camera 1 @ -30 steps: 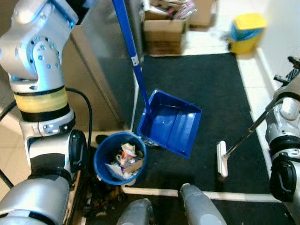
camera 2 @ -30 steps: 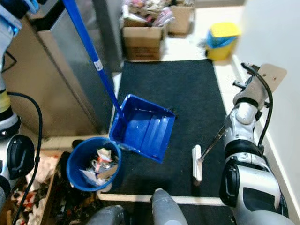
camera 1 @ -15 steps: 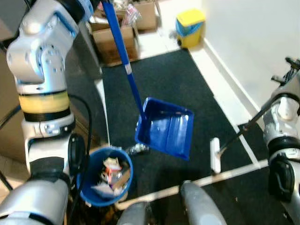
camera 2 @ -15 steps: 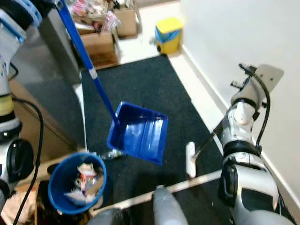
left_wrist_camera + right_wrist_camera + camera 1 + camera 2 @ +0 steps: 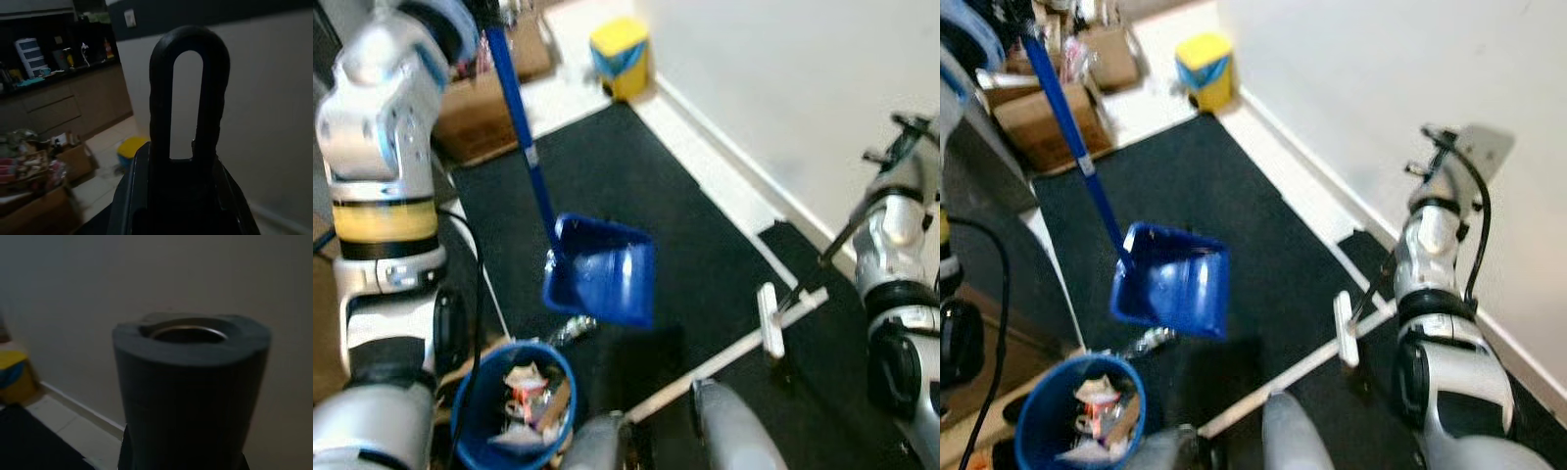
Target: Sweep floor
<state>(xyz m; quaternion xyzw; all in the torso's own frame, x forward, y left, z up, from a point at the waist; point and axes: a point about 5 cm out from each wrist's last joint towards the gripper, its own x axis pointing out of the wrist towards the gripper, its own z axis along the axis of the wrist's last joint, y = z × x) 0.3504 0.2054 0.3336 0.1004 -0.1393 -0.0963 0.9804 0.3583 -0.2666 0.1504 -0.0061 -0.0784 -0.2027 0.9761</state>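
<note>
Dark mat, blue dustpan held beside bin, broom alongside, end effector grips cannot be told

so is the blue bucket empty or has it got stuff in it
Not empty. The blue bucket on the floor holds a pile of scraps and crumpled rubbish; how deep the pile goes cannot be told.

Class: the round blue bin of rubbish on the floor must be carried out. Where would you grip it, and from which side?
Grip the bin by its rim, from above: it stands upright and open, so the rim is bare all round. I would choose the edge towards the dark mat, since the robot's left arm crowds the other side.
</note>
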